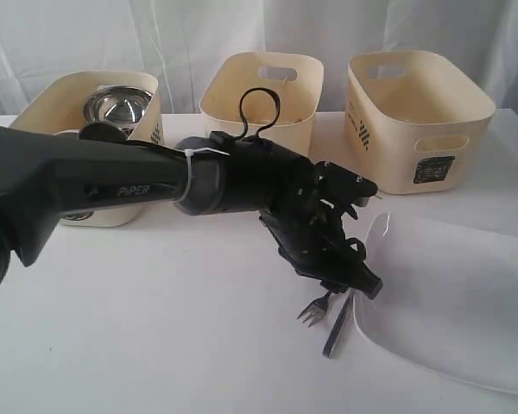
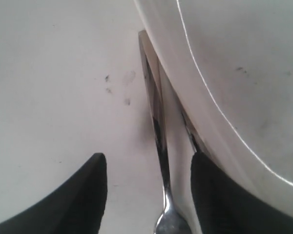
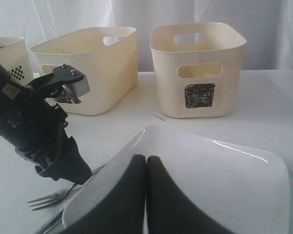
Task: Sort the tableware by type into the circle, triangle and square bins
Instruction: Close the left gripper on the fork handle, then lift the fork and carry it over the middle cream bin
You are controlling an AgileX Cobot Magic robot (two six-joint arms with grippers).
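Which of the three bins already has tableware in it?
The leftmost bin in the exterior view: a steel bowl sits inside it. The middle bin and right bin show no contents.

The fork and the utensil beside it are gleaming as polished metal, mirroring dark shapes. The white plate is showing a smooth, glossy glaze. The cream bins are looking like matt plastic, the steel bowl is shining brightly, and the left tool is appearing matt black above a dull white surface
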